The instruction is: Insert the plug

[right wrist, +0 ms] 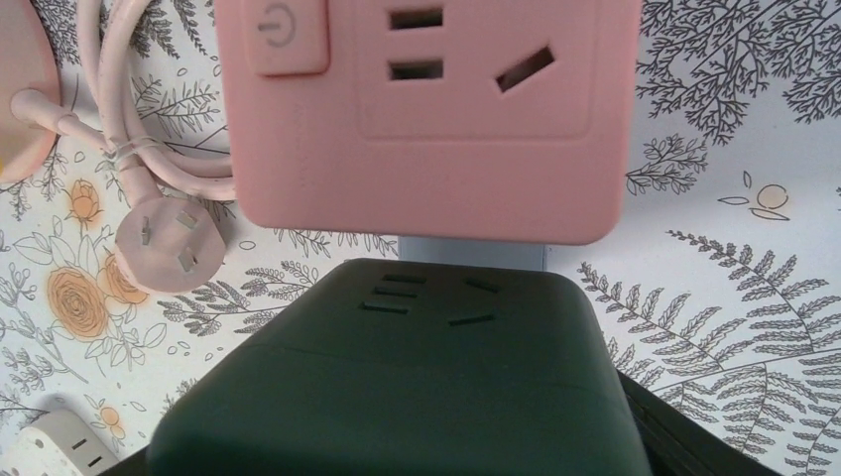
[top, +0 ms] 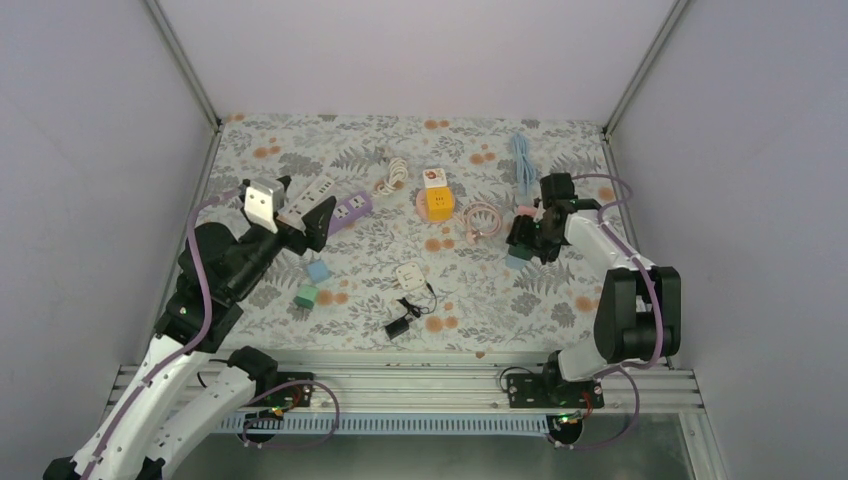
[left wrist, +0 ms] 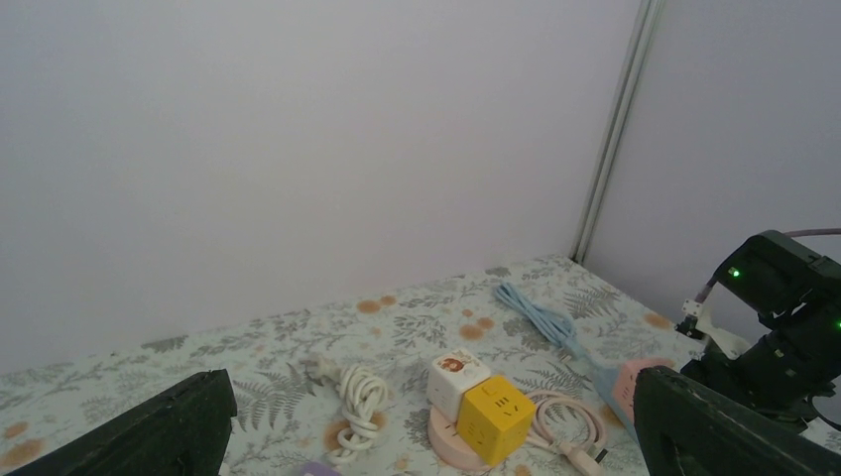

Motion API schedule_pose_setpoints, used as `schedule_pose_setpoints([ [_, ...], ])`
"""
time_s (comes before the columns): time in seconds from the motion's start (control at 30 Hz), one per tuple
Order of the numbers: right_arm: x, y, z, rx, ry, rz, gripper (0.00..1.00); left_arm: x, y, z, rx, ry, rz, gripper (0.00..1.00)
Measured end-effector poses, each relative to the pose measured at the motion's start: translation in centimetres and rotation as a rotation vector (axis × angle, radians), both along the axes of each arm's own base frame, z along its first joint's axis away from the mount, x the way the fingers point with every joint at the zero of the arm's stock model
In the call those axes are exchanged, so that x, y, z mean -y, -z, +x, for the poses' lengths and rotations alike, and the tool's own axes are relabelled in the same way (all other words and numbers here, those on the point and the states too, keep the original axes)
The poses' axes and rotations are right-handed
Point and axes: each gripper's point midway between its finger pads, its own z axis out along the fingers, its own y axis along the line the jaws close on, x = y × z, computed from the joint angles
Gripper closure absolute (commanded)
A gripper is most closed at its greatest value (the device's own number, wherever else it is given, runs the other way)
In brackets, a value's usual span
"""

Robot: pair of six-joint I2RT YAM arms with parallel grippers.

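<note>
My right gripper (top: pixel 524 238) is low over the mat at the right and is shut on a dark green socket block (right wrist: pixel 417 377), which fills the bottom of the right wrist view. Just beyond the block lies a pink socket block (right wrist: pixel 426 119) with a power button. A pink plug (right wrist: pixel 164 243) on a coiled pink cord (top: pixel 482 218) lies to its left, prongs up. My left gripper (top: pixel 303 207) is raised over a purple-and-white power strip (top: pixel 335 205). It is open and empty, its fingers (left wrist: pixel 169 426) wide apart.
A yellow cube socket (top: pixel 440 203) and a white cube (top: pixel 434 179) sit on a pink round base. A white cord coil (top: pixel 392 176), a blue cable (top: pixel 523 160), a white socket (top: pixel 408 273), a black adapter (top: pixel 398 326) and small teal blocks (top: pixel 312 283) lie on the floral mat.
</note>
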Motion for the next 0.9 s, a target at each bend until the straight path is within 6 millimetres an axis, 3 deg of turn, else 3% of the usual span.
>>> schedule_pose_setpoints([
  [0.9,0.3,0.9,-0.2,-0.01,0.007,0.02,0.61,0.3,0.7,0.6,-0.023,0.0,0.011,0.0],
])
